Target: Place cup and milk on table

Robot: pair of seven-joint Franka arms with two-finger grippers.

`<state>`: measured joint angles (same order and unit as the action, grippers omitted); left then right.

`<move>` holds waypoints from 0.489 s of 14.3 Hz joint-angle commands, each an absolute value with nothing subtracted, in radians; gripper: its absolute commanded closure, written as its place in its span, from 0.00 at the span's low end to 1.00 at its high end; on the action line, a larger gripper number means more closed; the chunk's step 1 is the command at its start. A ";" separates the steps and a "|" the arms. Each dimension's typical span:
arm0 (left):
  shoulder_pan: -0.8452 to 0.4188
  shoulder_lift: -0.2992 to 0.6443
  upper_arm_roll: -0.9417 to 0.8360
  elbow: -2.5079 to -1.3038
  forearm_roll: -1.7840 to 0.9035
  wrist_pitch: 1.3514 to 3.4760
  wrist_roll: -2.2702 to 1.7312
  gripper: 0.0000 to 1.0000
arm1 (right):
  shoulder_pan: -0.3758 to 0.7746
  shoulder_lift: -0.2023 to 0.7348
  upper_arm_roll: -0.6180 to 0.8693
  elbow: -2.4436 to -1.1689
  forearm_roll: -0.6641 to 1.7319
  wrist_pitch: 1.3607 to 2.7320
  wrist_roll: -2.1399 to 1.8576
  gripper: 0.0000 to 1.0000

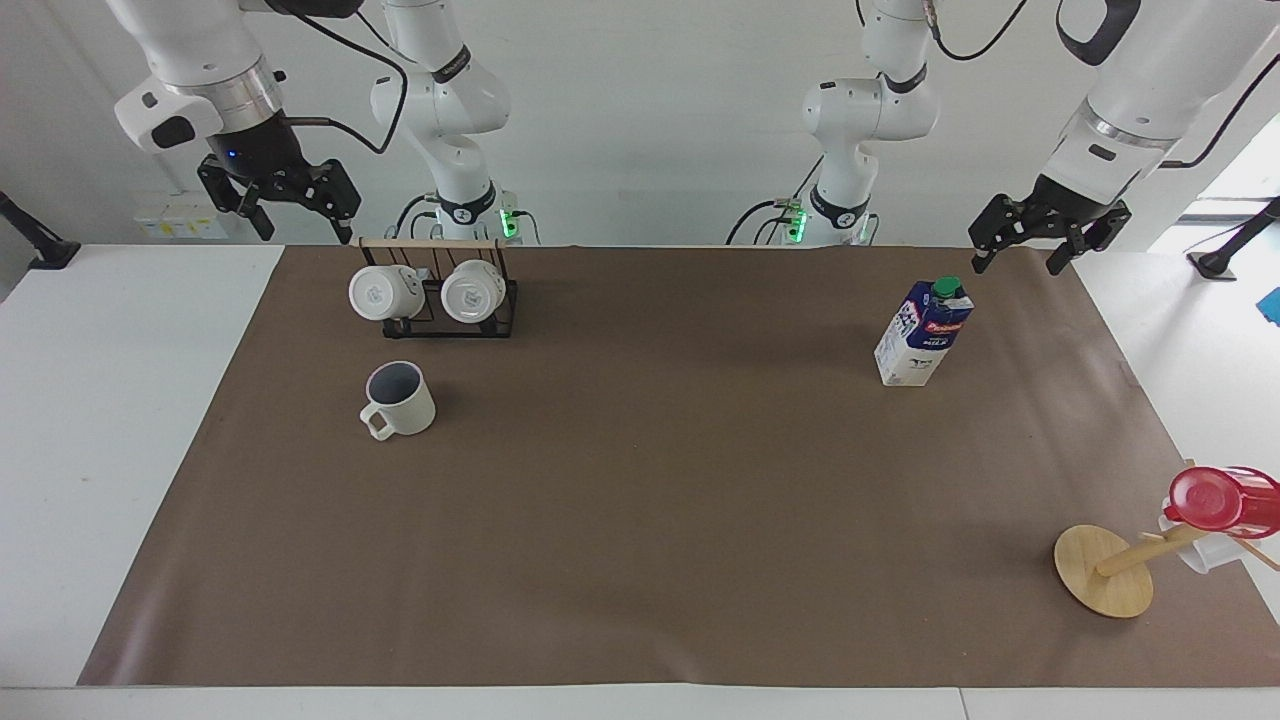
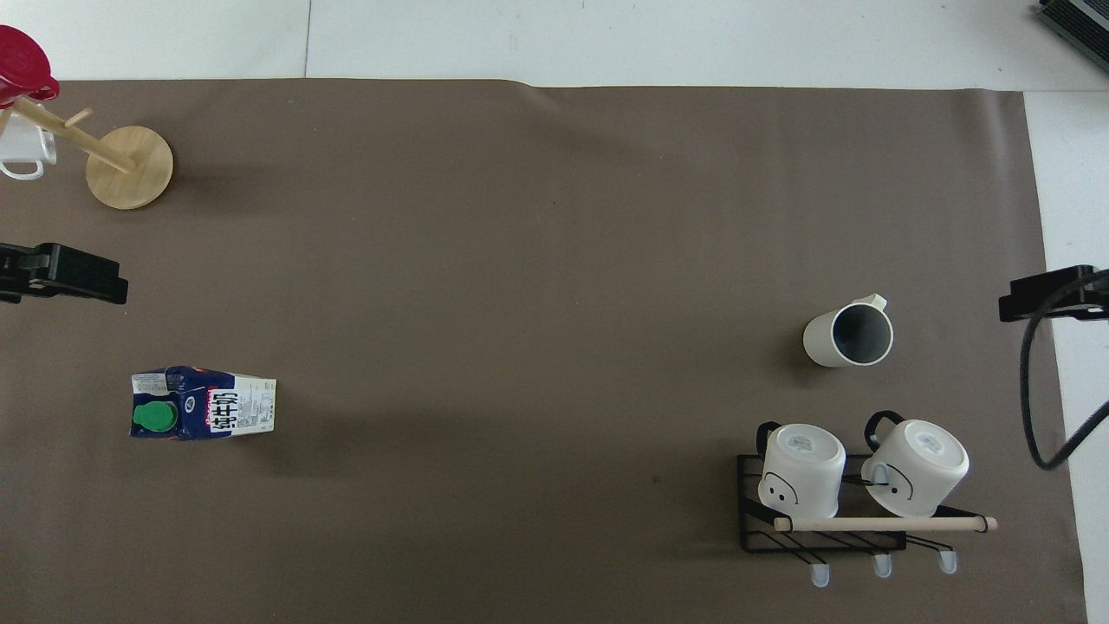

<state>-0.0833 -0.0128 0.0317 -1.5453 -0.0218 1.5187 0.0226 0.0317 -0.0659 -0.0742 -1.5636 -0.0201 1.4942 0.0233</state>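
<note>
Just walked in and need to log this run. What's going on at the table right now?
Nothing is being handled. The left gripper and the right gripper both hang open, raised over the middle of the table's depth, each at its own end. The cup stands upright on the brown sheet, just farther from the robots than the rack holding two white mugs. The milk stands upright toward the left arm's end.

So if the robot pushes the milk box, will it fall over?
Probably, if pushed up high. The milk carton stands upright on the brown sheet, tall on a small base, so a push near the green cap could tip it. A low push would more likely slide it. Its sides look like thin card, so a hard squeeze might dent them.
</note>
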 commanded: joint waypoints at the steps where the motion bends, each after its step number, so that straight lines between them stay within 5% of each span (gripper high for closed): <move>1: -0.072 -0.014 0.026 -1.526 -0.026 1.496 0.017 0.00 | 0.018 -0.087 -0.071 -1.588 -0.015 1.494 0.012 0.00; 7: -0.071 -0.014 0.026 -1.526 -0.026 1.496 0.017 0.00 | 0.028 -0.087 -0.066 -1.582 -0.012 1.488 0.006 0.00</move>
